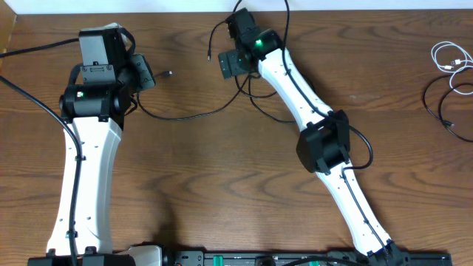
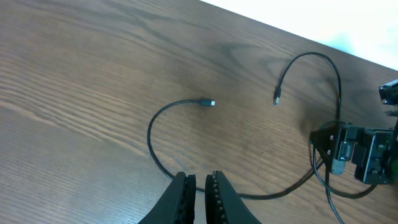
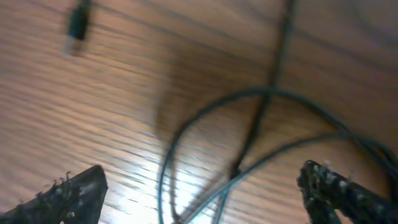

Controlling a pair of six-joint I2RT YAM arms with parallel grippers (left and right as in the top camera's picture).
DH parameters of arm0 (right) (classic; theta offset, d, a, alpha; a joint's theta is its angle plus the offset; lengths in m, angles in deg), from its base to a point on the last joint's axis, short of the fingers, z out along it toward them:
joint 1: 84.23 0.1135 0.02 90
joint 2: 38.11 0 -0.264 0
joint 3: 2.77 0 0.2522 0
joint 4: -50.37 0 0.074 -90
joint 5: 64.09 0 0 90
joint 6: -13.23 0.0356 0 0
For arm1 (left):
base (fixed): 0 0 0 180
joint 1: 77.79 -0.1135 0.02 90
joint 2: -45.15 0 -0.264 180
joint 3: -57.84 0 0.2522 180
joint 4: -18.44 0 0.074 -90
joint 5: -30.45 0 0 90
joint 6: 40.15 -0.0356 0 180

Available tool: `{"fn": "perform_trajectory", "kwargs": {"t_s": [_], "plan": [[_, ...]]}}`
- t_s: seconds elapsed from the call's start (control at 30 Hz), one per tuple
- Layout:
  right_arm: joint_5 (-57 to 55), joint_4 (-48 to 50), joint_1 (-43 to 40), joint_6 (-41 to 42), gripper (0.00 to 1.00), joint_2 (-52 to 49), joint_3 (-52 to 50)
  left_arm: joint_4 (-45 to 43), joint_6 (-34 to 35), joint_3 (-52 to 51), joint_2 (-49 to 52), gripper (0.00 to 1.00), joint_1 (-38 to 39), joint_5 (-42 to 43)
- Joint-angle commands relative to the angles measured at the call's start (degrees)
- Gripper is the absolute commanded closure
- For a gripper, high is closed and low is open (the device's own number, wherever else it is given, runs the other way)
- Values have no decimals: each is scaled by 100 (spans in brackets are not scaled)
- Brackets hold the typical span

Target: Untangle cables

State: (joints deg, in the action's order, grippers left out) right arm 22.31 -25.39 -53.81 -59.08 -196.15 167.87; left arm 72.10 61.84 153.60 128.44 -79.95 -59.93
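Note:
A thin black cable lies on the wooden table between the arms. One plug rests just right of my left gripper, the other plug left of my right gripper. In the left wrist view the left jaws are closed to a thin gap with nothing between them, and the cable curves on the table beyond the tips. In the right wrist view the right jaws are wide open over crossing loops of the cable. A coiled white cable lies at the far right.
Another thin black cord loops at the table's right edge below the white one. The thick black robot wires run along both arms and the left arm's run off the table's left side. The table's far edge meets a white surface.

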Motion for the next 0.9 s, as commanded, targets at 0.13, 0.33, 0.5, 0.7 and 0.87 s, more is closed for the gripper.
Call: {"fn": "perform_trajectory", "kwargs": {"t_s": [0.13,0.33,0.5,0.7,0.87], "plan": [[-678,-166,83,1045,18,-208,37,39,-9,-2,68,87,-31,-74],[-627,-120,92,1231,23,-249,-68,85,-9,-2,68,87,-31,-74],[-481,118,175,1228,25,-249,-376,116,-7,-2,68,87,-31,-74],[-310,348,245,1255,25,-249,-866,122,-9,-2,68,87,-31,-74],[-308,280,260,1231,50,-249,-960,122,-7,-2,68,87,-31,-74]]}}
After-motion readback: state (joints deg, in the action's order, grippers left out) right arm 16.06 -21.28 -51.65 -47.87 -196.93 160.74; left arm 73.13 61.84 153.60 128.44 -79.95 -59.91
